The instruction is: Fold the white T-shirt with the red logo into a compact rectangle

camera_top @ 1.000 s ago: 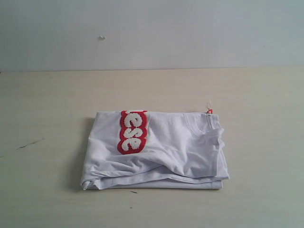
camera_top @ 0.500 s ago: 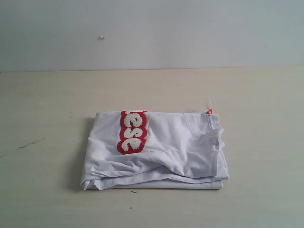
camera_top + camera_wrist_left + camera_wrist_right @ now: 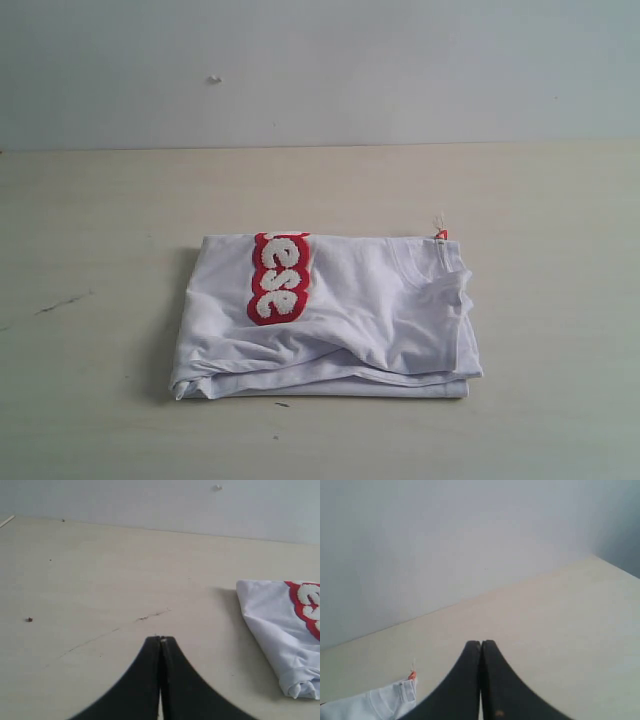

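1. Left gripper [image 3: 161, 639]: the two black fingers are pressed together along their inner faces and pinch nothing. The tips point over the table [image 3: 100, 570]. The white T-shirt [image 3: 330, 320] lies off to one side of this gripper, and the two do not touch. Only the shirt's logo-side edge and one bunched corner show in the left wrist view.

2. Right gripper [image 3: 481, 642]: the fingers are pressed together and pinch nothing. This gripper is on the collar side of the T-shirt. Its height over the table cannot be told.

3. Dark speck [image 3: 282, 404]: it lies on the table just beside the T-shirt's near edge.

4. T-shirt: it lies flat on the table, folded into a rough rectangle. Stacked layers show along the near edge and bulge at the near corner on the left gripper's side. The top face is wrinkled, with a crease running across its near half.

5. Red logo [image 3: 277, 280]: it sits on the T-shirt's top face, in the half toward the left gripper. It runs as a strip from mid-face to the far fold edge, where it ends. The white letters "ese" are legible.

6. Collar [image 3: 425, 265]: it lies at the T-shirt's far corner on the right gripper's side. The orange tag [image 3: 441, 233] sticks out past that corner.

7. Scratch [image 3: 62, 302]: a thin dark mark on the table, well apart from the T-shirt on the left gripper's side.

8. Wall [image 3: 400, 70]: it rises beyond the T-shirt's far edge, behind a strip of table. A pale fleck [image 3: 214, 79] sits on it.
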Robot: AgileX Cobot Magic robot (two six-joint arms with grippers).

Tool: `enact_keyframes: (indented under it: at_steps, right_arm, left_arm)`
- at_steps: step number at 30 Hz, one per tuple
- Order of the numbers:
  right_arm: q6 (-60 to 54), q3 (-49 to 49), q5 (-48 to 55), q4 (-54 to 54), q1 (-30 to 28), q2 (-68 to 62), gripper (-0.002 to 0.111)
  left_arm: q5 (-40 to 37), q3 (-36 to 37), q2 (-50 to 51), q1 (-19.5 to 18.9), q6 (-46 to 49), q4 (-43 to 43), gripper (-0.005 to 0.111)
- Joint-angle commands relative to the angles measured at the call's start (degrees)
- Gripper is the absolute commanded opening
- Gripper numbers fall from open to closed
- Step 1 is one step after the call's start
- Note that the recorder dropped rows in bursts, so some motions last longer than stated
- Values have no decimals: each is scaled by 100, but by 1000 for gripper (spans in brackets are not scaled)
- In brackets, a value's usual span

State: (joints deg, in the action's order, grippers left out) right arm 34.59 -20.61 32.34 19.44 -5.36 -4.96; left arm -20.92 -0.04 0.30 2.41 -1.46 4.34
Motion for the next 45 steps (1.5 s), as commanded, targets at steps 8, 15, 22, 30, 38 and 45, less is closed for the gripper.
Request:
enact_keyframes:
  at_steps: [8,15,22,30,38,45]
  right_arm:
    - [-218,23,-75,-337,-35,34,0]
    - [-3913,392,-747,-2856,-35,34,0]
    - [-4045,1128,-1642,-3321,-35,130,0]
    - [-3786,1735,-1619,-2757,-35,496,0]
    - [-3459,2061,-1789,-2614,-35,496,0]
    - [-3398,2061,-1650,-2203,-148,496,0]
  left_arm:
    - [37,4,-30,-17,-34,55,0]
    - [37,4,-30,-17,-34,55,0]
    - [37,4,-30,-17,-34,55,0]
    - [37,4,-30,-17,-34,55,0]
    - [37,4,-30,-17,-34,55,0]
    - [37,4,-30,-17,-34,55,0]
